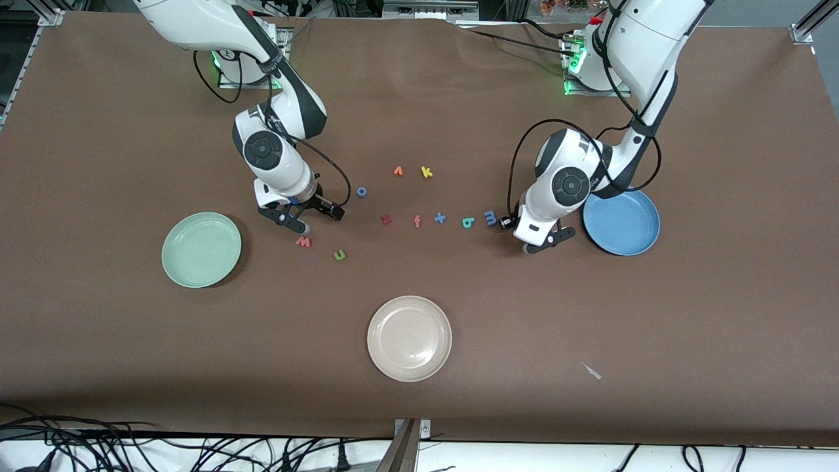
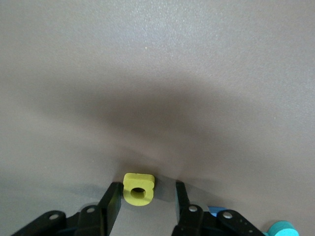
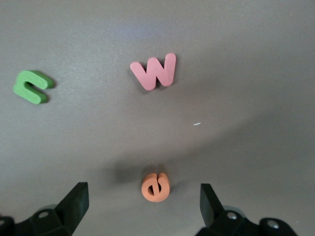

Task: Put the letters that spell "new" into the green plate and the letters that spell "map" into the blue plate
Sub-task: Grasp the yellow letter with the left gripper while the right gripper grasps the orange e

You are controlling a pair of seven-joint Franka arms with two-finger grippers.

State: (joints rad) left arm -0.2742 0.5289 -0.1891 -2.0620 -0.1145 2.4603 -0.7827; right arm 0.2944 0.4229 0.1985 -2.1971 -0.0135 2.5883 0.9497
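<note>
Cream-white plate point(image 1: 409, 338) sits empty; yellow "a" point(image 2: 139, 189) is chunky foam.

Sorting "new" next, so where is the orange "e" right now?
The orange "e" lies on the table between the open fingers of the right tool, beside the salmon "w"; in the front view the tool hides it.

We see a salmon-red "w" point(image 3: 155, 72), green "n" point(image 3: 32, 86), orange "e" point(image 3: 156, 187), yellow "a" point(image 2: 138, 189), mint-green plate point(image 1: 177, 269) and blue plate point(image 1: 642, 233).
</note>
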